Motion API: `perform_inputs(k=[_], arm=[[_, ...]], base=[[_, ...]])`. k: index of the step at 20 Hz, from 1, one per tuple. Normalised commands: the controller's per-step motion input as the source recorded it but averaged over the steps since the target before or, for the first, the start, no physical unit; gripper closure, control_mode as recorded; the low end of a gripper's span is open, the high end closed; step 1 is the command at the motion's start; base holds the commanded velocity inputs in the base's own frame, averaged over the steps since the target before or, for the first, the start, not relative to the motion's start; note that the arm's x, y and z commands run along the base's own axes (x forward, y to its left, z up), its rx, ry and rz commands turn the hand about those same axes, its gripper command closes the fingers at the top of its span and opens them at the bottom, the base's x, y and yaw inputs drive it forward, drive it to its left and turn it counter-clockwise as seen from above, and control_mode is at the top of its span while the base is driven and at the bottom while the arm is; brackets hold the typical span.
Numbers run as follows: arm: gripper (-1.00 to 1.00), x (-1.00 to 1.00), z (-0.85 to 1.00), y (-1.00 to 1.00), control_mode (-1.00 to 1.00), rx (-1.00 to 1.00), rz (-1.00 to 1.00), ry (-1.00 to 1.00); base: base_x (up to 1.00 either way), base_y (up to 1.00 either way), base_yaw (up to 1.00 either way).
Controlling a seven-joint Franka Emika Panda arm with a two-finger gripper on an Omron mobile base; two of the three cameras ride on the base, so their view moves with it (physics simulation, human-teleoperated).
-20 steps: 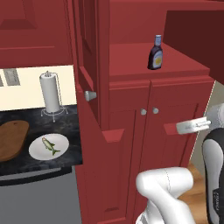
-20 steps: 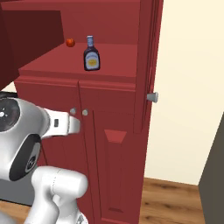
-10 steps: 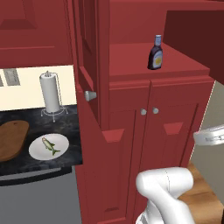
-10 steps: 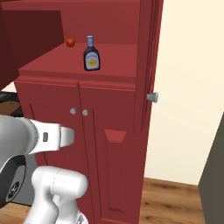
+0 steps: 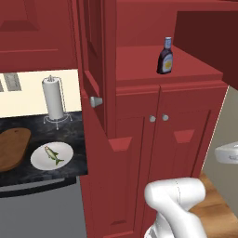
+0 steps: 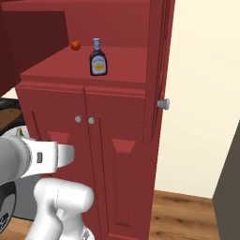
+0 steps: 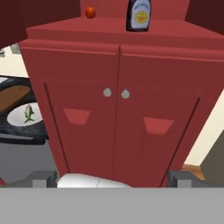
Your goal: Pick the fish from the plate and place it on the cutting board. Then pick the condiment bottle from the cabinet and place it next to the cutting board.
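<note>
While the fish lies on the white plate, nothing is held by the gripper: its two dark finger tips stand far apart at the bottom corners of the hand view, wide open, facing the cabinet and its two closed lower doors with round silver knobs. The plate rests on a dark speckled counter, just beside the rounded end of the brown cutting board, which lies to its left in the left base view. Behind the plate stands a white paper towel roll on a wire holder, well apart from the fish. Up in the cabinet's shelf recess the condiment bottle stands upright — dark, with a pale blue cap and a yellow oval label turned outward — near the front edge of the shelf. Further back on that shelf sits a small red-orange round thing (too small to name), apart from the bottle. A tall cabinet door hangs open toward the counter, its silver knob at mid-height.
</note>
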Motion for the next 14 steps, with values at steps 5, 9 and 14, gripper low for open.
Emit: perform_inputs(k=[5, 9, 14], arm=[[-1.00, 0.00, 0.00, 0.00, 1.00, 0.00, 0.00, 0.00], [-1.00, 0.00, 0.00, 0.00, 1.00, 0.00, 0.00, 0.00], [-1.00, 0.00, 0.00, 0.00, 1.00, 0.00, 0.00, 0.00]], base=[[-0.40, 0.00, 0.00], [-0.42, 0.00, 0.00], [-0.34, 0.02, 0.00]])
